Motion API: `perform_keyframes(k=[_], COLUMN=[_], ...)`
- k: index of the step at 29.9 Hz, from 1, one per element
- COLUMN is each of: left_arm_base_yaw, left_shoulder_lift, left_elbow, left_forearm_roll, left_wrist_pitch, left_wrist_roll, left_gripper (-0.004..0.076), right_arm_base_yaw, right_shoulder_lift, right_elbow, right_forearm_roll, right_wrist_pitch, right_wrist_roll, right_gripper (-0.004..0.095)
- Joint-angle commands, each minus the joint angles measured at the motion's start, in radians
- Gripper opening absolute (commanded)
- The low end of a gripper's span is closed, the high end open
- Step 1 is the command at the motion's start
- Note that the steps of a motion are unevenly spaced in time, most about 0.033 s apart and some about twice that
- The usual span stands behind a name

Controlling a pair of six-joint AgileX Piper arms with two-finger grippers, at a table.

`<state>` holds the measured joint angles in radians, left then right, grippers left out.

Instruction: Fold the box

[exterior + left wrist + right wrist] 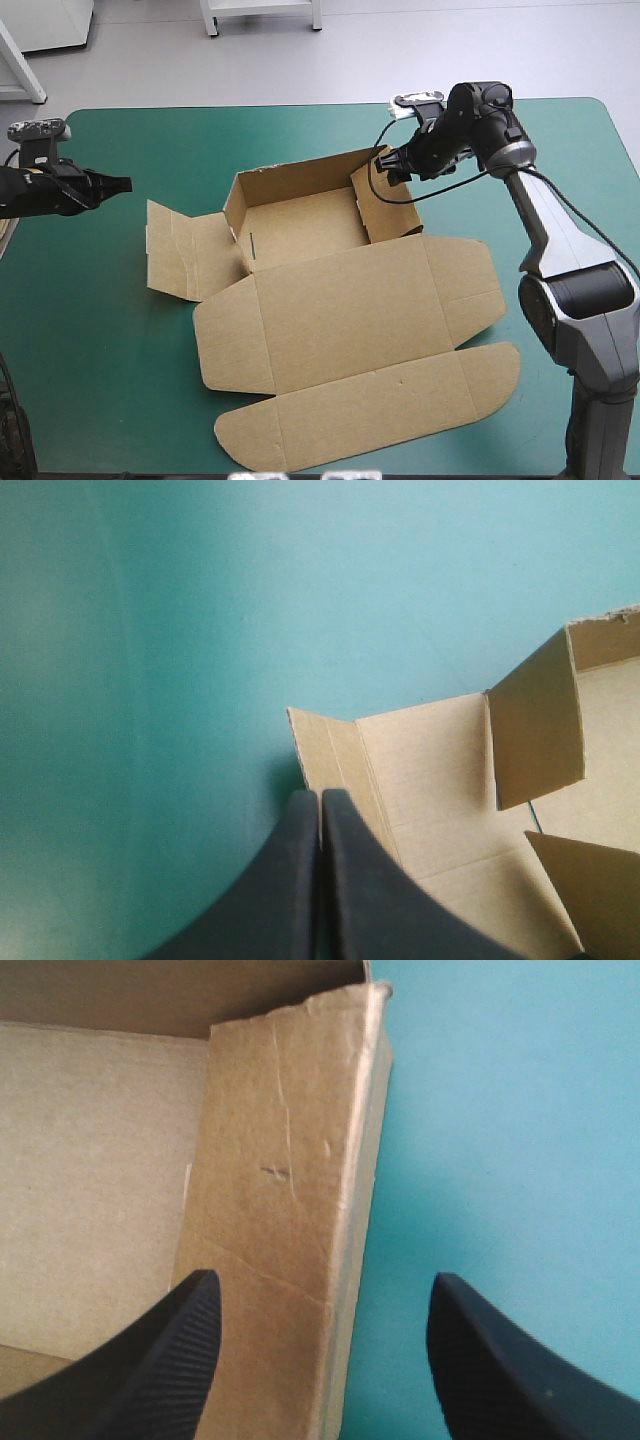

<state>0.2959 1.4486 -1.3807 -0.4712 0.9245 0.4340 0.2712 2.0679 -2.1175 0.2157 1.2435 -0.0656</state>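
Nearest the high camera, the lid [360, 340] of the box [300, 225] lies flat, and its long tuck flap reaches close to the table's near edge. Beyond it the tray is part formed. The back wall and the right wall [385, 205] stand, while the left side panel [185, 255] lies spread on the teal-green cover [90, 380].

Item one, the right gripper [325, 1285]: released, its fingers wide apart and straddling the top of the right wall, one inside the tray and the other outside over the cover. Nothing is grasped. The wall appears doubled over on itself; whether the fold is locked into the floor cannot be told from this angle.

Item two, the left gripper [320, 798]: clenched on nothing, its tip pointing at the outer edge of the spread panel and just short of it in the high view.

Step in hand, by judgement: finishing the right wall, with the left wall to follow. The next move calls for the right fingers either to pinch the wall and press it home or to draw clear. The left tip must then get under the panel's edge and raise it without pushing the whole box rightward.

Surface: smooth cover with no wrinkles seen, likely offering little hold against sliding. Room: the box sits mid-table, with bare cover on both sides for the arms.
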Motion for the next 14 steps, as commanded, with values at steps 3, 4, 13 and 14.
perform_keyframes(k=[3, 4, 13, 14], left_arm_base_yaw=[0.001, 0.001, 0.001, 0.001], left_shoulder_lift=[-0.011, -0.006, -0.004, -0.004], left_elbow=[-0.035, -0.035, -0.035, -0.035], left_forearm_roll=[-0.041, -0.041, -0.041, -0.041], left_wrist_pitch=[-0.033, -0.033, -0.037, -0.037], left_wrist_roll=[0.002, 0.002, 0.002, 0.002], left_gripper=[-0.0003, -0.0003, -0.0003, -0.0003], right_arm_base_yaw=[-0.002, -0.002, 0.027, 0.032], right_shoulder_lift=[-0.058, -0.058, -0.038, -0.028], right_elbow=[0.056, 0.068, 0.083, 0.083], right_forearm_roll=[0.014, 0.017, 0.025, 0.019], right_wrist_pitch=[0.003, 0.003, 0.003, 0.003], right_wrist_roll=[-0.001, -0.001, -0.003, -0.003], right_gripper=[0.0555, 0.0553, 0.0553, 0.0553])
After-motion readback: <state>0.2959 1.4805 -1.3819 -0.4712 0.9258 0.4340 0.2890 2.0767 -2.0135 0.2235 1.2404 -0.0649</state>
